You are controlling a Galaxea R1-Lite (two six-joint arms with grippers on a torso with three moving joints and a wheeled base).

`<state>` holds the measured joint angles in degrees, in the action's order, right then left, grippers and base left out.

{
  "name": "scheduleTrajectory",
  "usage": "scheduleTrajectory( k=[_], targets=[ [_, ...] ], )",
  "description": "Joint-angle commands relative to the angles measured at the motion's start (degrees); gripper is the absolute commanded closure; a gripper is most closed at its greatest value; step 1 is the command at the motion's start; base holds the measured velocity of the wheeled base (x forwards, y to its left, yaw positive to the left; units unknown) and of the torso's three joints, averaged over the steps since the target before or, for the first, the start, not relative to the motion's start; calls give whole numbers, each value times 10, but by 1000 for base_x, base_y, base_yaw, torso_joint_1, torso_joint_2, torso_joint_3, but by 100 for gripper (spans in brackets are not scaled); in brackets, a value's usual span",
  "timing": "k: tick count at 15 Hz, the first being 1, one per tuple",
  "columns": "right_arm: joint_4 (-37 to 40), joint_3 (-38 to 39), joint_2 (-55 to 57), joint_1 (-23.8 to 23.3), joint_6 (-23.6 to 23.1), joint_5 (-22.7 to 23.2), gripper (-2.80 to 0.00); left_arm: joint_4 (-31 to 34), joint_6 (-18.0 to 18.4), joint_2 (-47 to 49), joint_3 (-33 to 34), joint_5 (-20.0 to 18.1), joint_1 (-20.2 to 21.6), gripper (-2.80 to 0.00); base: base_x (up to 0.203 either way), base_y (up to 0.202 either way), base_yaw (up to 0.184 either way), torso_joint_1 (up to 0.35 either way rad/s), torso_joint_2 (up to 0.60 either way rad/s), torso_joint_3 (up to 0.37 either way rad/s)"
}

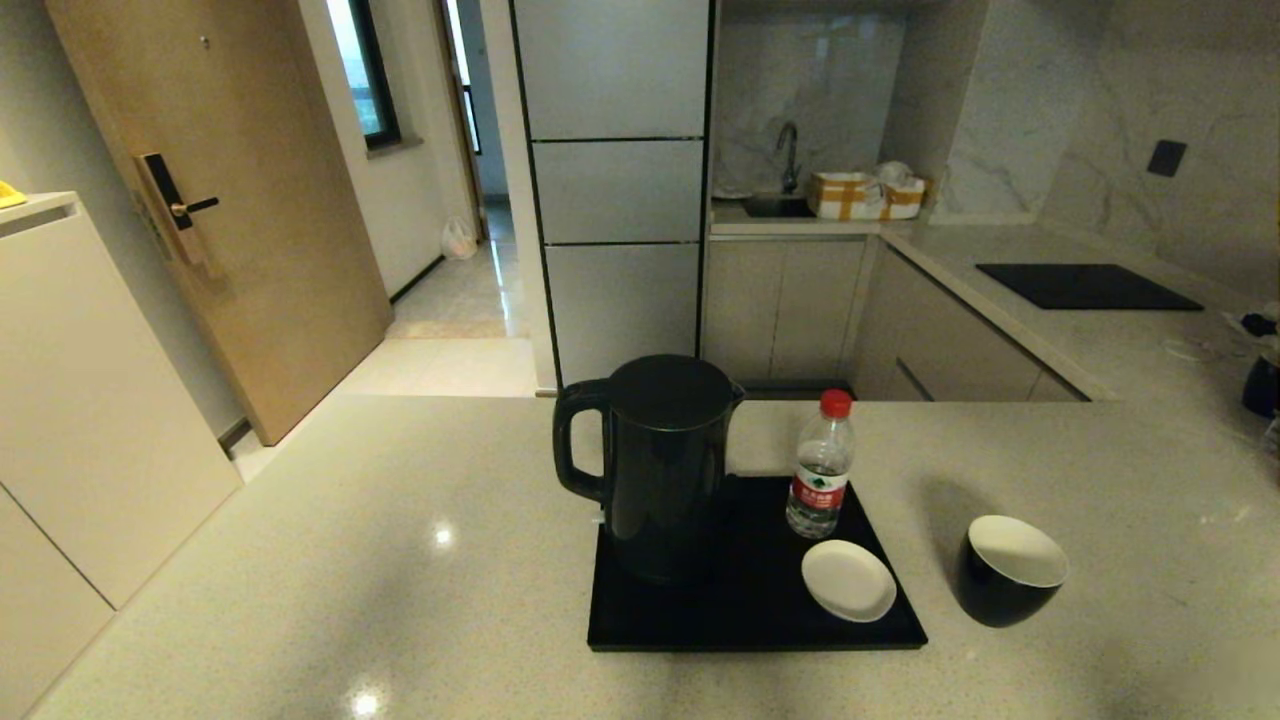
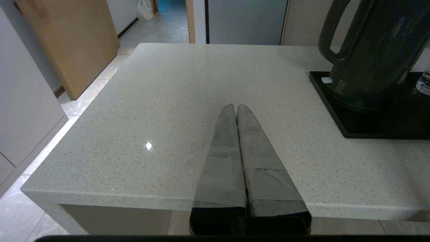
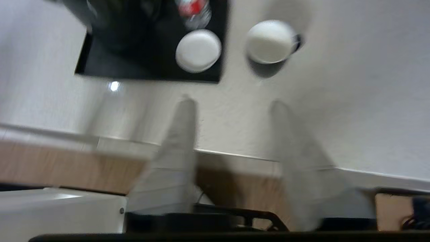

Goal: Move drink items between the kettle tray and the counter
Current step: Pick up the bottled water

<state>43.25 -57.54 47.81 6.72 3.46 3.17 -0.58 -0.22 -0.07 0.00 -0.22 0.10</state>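
Pale stone counter [image 1: 350, 560] holds my tray [image 1: 750, 625]. Off the tray, on its right, sits the cup [image 1: 1010, 582]. My right gripper [image 3: 231, 102], fingers spread wide, is nearer. My left gripper [image 2: 236, 107] is pressed together.

Dim indoor light is filling the room I am looking into, with daylight coming through the window [image 1: 365, 70] at the far left. Ceiling lamps are throwing small bright glints on the glossy counter [image 1: 400, 560], and one is shining near my left gripper [image 2: 235, 107], whose fingers are pressed together and showing sharp. The cup [image 1: 1010, 583] is casting a soft shadow behind it, towards the far edge. The kettle [image 1: 655, 465] and the kettle tray [image 1: 750, 610] are reading as nearly one black mass. Straight lines are bending at the edges of my head view. My right wrist view is smearing heavily: my right gripper [image 3: 231, 104], fingers spread, is blurring, as are the saucer [image 3: 198, 50] and the bottle [image 3: 193, 10].
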Motion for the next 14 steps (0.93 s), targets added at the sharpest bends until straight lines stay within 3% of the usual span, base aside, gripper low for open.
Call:
scheduleTrajectory(
  k=[1,3,6,9,14],
  targets=[
    [-55,30,135,26,6,8,-280,0,0,0,0,0,0,0,0,0,0,0,0,0],
    [-163,67,207,63,12,12,-280,0,0,1,0,0,0,0,0,0,0,0,0,0],
    [-426,157,305,113,28,2,-280,0,0,1,0,0,0,0,0,0,0,0,0,0],
    [-572,201,387,155,46,-61,-280,0,0,0,0,0,1,0,0,0,0,0,0,0],
    [-788,192,574,189,80,-167,-280,0,0,1,0,0,0,0,0,0,0,0,0,0]
  ],
)
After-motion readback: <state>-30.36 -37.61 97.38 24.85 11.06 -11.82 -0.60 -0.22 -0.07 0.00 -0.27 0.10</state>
